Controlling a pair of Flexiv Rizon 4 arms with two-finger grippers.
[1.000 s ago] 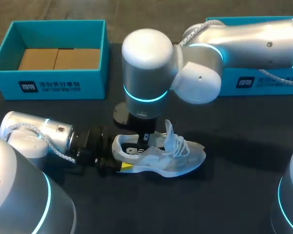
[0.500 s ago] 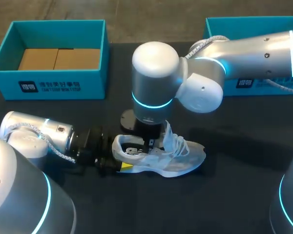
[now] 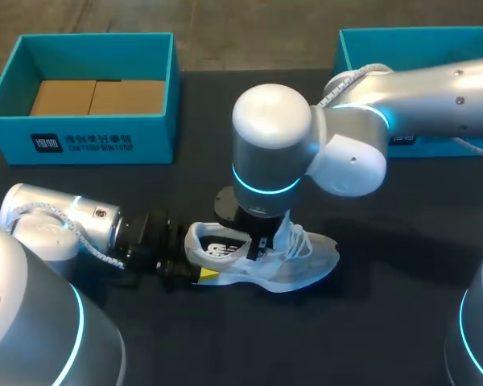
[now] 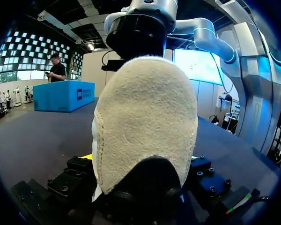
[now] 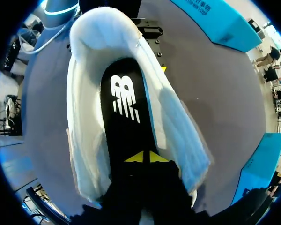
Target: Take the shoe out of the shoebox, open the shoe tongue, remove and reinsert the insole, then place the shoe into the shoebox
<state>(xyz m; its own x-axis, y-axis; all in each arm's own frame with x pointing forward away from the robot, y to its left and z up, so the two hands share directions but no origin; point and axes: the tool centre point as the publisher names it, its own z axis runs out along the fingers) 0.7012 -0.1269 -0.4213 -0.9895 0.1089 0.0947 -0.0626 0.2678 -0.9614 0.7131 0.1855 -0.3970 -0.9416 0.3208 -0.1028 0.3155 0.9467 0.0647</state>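
Shoe (image 3: pixel 266 261) is noted lying on its sole on the table (image 3: pixel 386 322), lower centre of the head view, well apart from the shoebox (image 3: pixel 97 138) at upper left. The heel is clamped from both sides by the left gripper (image 3: pixel 197 269), which enters from lower left. The right gripper (image 5: pixel 143 157) is set down into the shoe's opening, yellow tips pressed together on the dark insole (image 5: pixel 126 117); whether an edge is nipped between them cannot be told. The upper is judged light, soft and easily crushed, the heel stiffer, so hold is best taken there. The insole is judged thin and floppy, likely to buckle; it is best gripped at its heel end. Loose laces (image 3: pixel 296 235) may be snagged.
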